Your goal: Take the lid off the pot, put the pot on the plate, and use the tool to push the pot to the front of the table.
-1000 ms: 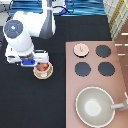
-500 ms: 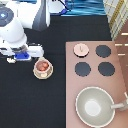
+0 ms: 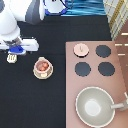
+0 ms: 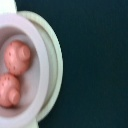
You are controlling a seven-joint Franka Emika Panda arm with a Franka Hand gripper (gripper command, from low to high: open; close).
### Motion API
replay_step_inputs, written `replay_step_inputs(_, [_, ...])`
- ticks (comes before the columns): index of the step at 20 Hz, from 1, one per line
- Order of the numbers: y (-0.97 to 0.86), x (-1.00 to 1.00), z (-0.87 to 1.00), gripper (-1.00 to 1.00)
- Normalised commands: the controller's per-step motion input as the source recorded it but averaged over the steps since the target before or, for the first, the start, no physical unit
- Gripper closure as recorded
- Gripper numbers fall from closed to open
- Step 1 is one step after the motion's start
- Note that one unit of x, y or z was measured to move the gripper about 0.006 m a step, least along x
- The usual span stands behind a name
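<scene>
The small pink pot (image 3: pixel 43 65) sits on the cream plate (image 3: pixel 36 73) on the black table (image 3: pixel 30 105), left of the stove. Its lid (image 3: pixel 80 48) lies off it, on the stove's top-left burner spot. The cream tool (image 3: pixel 11 58) lies on the table near the exterior view's left edge. My gripper (image 3: pixel 14 52) hangs well above the tool, left of and apart from the pot. The wrist view shows the pot (image 4: pixel 35 107) with reddish lumps inside, resting in the plate (image 4: pixel 55 65).
The pinkish stove (image 3: pixel 120 85) fills the exterior view's right side with three bare black burners (image 3: pixel 103 50). A large grey sink basin with a tap is at its bottom. Blue-and-white clutter lies along the top edge.
My gripper has moved from over the pot to the exterior view's left, ending above the tool. The pot stays on the plate.
</scene>
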Motion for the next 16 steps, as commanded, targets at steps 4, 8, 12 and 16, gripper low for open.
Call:
replay_step_inputs(4, [-0.35, -0.67, 0.01, -1.0])
replay_step_inputs(8, [-0.36, -0.66, 0.01, -1.0])
replay_step_inputs(12, [-0.45, -0.66, 0.0, -1.0])
replay_step_inputs(16, [-0.61, -0.64, 0.0, -1.0])
